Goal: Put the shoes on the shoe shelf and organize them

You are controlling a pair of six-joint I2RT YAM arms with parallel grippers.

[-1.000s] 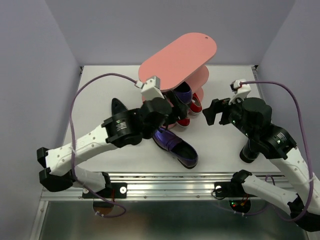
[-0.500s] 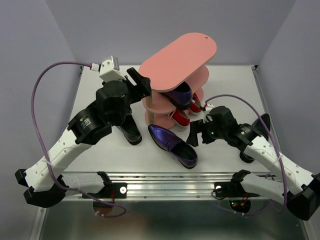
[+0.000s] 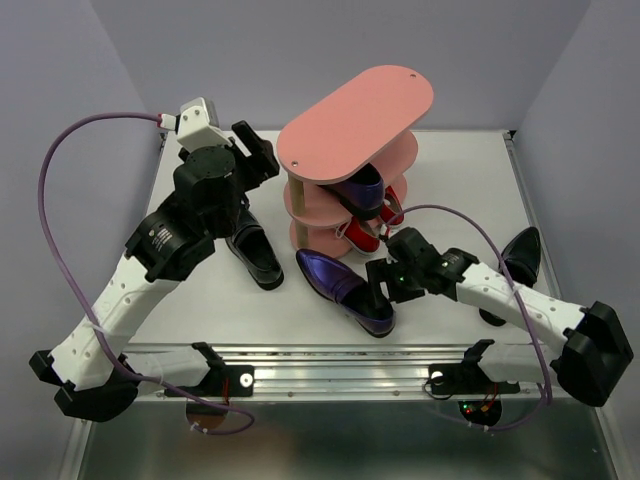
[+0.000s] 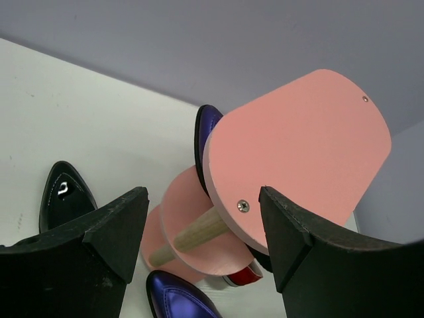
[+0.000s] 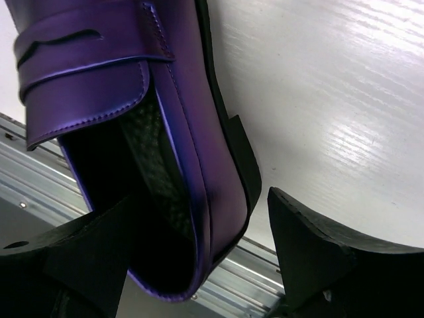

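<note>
- Over the last 1 s the left gripper (image 3: 256, 152) has risen and backed away to the left of the shoe shelf (image 3: 355, 110). It now hangs high, jaws spread wide and holding nothing, with the shelf's top board framed between its fingers.
- In the same 1 s the right gripper (image 3: 382, 290) has dropped from mid-air on the right down to the purple loafer (image 3: 335, 280) lying on the table (image 3: 450, 170) in front of the shelf.
- The right wrist view shows its jaws wide open and straddling the heel end of that loafer, not yet closed on it.
- We judge this as a handover of work: the left arm clears out and the right arm is set for a heel grasp.
- Tally: 3 shoes shelved, namely the second purple loafer (image 3: 362, 187) on the middle tier and the red sneakers (image 3: 368, 238) on the bottom tier. The top board is bare.
- 3 shoes remain on the table: the purple loafer, a black loafer (image 3: 258, 258) under the left arm, and the other black loafer (image 3: 522, 250) far right.
- Surface: white tabletop with faint grain and sheen, and a metal rail (image 3: 340, 355) along the near edge.
- Room: plain lavender walls (image 3: 200, 60) on 3 sides.
</note>
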